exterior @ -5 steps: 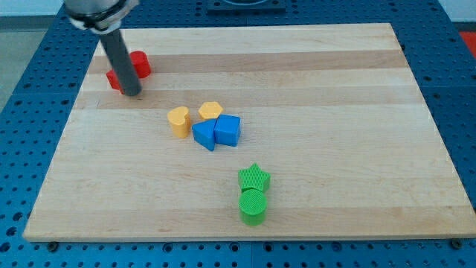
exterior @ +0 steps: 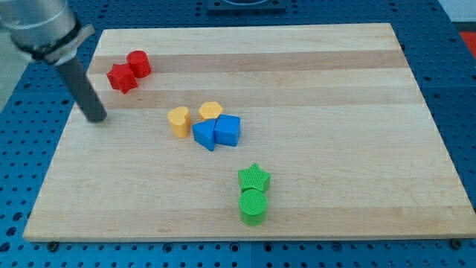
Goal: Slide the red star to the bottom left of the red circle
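Note:
The red star [exterior: 121, 78] lies near the board's upper left corner. The red circle [exterior: 138, 63] sits just up and right of it, and the two touch. My tip [exterior: 97, 117] rests on the board below and to the left of the red star, apart from it by about one block's width. The dark rod rises from the tip toward the view's upper left.
A yellow heart-like block [exterior: 178, 120], a yellow block [exterior: 210, 111] and two blue blocks [exterior: 204, 135] [exterior: 227, 130] cluster at mid-board. A green star [exterior: 253, 178] and green circle [exterior: 253, 206] sit near the bottom edge. The wooden board [exterior: 335, 89] lies on a blue perforated table.
My tip has moved down and left, away from the red star, which it was covering before. The red star and red circle stay where they were.

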Robot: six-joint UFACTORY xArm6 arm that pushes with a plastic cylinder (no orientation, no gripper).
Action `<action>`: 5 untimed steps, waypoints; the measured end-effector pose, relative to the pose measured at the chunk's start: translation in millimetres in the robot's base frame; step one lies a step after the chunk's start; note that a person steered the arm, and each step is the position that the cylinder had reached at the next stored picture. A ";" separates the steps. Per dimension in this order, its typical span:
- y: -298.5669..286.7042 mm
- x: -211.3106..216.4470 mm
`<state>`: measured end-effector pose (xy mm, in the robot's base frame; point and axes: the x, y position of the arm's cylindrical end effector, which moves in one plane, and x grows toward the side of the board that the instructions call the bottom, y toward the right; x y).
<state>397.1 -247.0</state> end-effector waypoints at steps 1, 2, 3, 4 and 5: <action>10.6 -20.8; 30.0 -40.1; 43.9 -56.7; 45.5 -57.0; 33.3 -56.8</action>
<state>340.3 -213.7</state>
